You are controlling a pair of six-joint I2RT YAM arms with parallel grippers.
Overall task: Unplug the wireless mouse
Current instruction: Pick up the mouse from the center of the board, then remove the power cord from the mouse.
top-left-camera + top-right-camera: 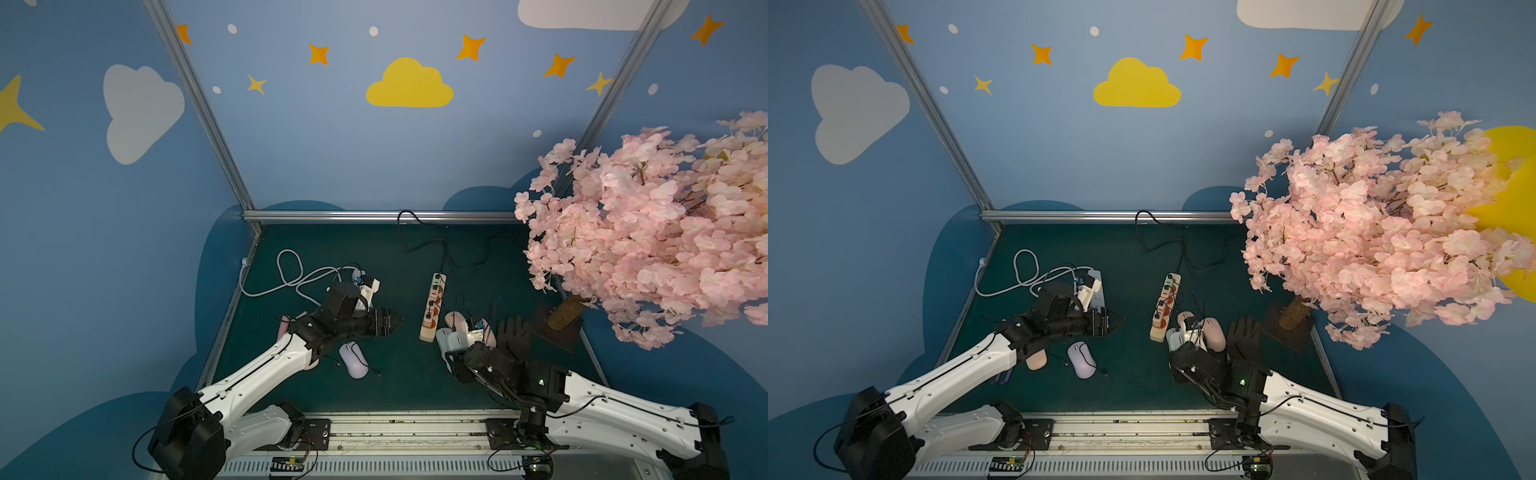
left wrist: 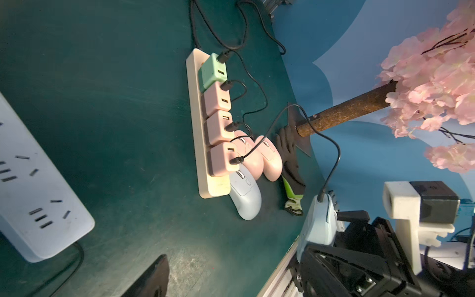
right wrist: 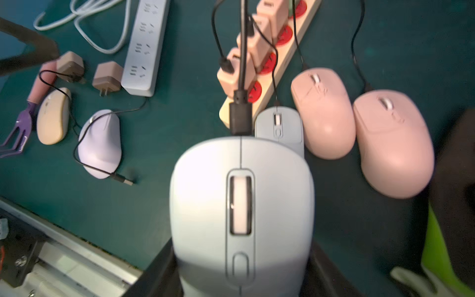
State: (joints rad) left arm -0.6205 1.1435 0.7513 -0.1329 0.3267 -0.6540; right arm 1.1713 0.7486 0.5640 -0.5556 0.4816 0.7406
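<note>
My right gripper [image 1: 459,349] is shut on a light blue wireless mouse [image 3: 241,205], holding it above the table's front right. A black cable plug [image 3: 240,115] sits in the mouse's front. Its cable [image 2: 331,164] runs back toward the pink chargers [image 2: 218,128] on the beige power strip [image 1: 432,307]. In the left wrist view the held mouse [image 2: 318,226] shows from the side. My left gripper [image 1: 395,320] hovers mid-table, left of the strip, pointing at it. It is open and empty. Both of its fingers [image 2: 151,277] show in the left wrist view.
Two pink mice [image 3: 323,113] and another light blue mouse [image 3: 279,123] lie beside the strip, all cabled. A lilac mouse [image 1: 353,359] with a loose cable lies front left. A white power strip [image 3: 144,46], black glove [image 1: 513,336] and blossom tree [image 1: 648,228] are nearby.
</note>
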